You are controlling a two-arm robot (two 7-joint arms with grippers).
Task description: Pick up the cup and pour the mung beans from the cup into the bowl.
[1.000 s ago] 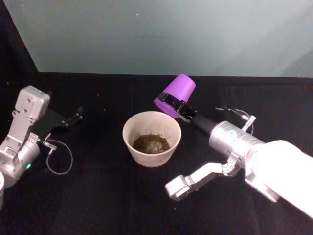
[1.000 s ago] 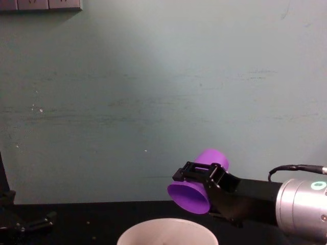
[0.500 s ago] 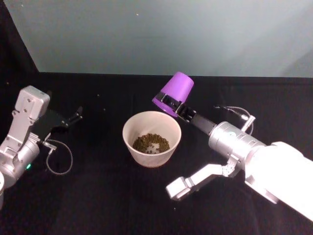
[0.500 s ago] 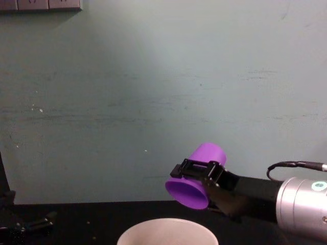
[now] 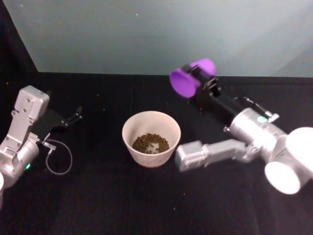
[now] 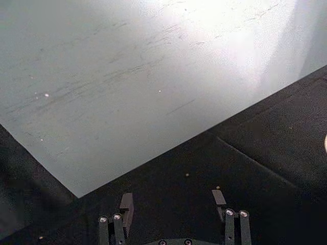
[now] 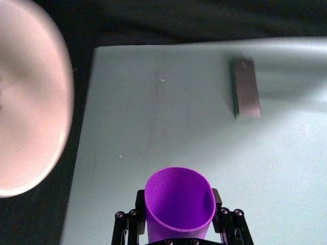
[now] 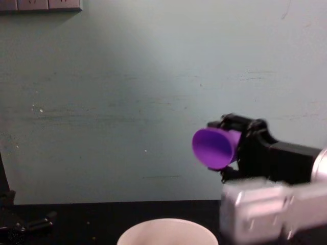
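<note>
Purple plastic marks the cup (image 5: 191,77), held in the upper middle-right of the head view by the right gripper (image 5: 203,81), whose black fingers are clamped on its sides. The cup lies nearly on its side, its rim turned toward the left of the frame, up and to the right of the bowl (image 5: 151,138) and clear of it. In the chest view the cup (image 8: 214,148) hangs above and to the right of the bowl's pale rim (image 8: 167,224) at the bottom edge, with the right gripper (image 8: 240,143) behind it. The right wrist view looks straight into the cup (image 7: 179,201), whose visible inside is bare purple, a finger (image 7: 140,201) pressed against each side; the bowl (image 7: 31,102) is a pale blur beside it.

Mung beans (image 5: 151,143) lie in a brownish-green heap at the bottom of the bowl, which stands on the black table (image 5: 98,196) at centre frame.

At the left edge of the head view sits the left gripper (image 5: 74,117), low over the table; in its own wrist view the left gripper (image 6: 172,204) has its fingers spread apart with nothing between them.

No brand, label or writing can be read anywhere.
</note>
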